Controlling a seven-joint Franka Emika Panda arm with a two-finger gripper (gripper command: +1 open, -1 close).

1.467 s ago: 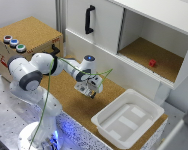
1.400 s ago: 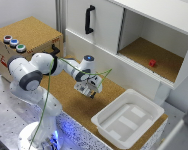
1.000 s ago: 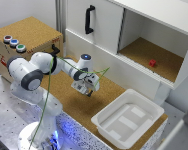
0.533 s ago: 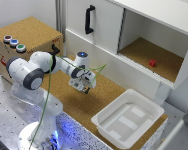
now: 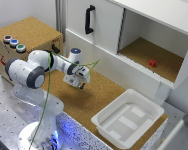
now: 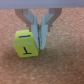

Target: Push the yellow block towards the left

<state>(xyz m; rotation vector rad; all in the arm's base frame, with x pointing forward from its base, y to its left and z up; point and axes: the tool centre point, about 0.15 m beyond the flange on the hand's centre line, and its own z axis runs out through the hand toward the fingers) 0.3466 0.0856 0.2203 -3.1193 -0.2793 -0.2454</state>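
Arm reached out low from its base over the cork tabletop (image 5: pixel 101 102), wrist bent down, gripper (image 5: pixel 80 85) pointing at the surface near the tabletop's middle, well away from the white cabinet (image 5: pixel 101 55). In the wrist view the gripper (image 6: pixel 39 44) had its fingers drawn together with nothing between them. The yellow block (image 6: pixel 25 43) lay on the cork, touching one finger's outer side. It was hidden in the exterior view.
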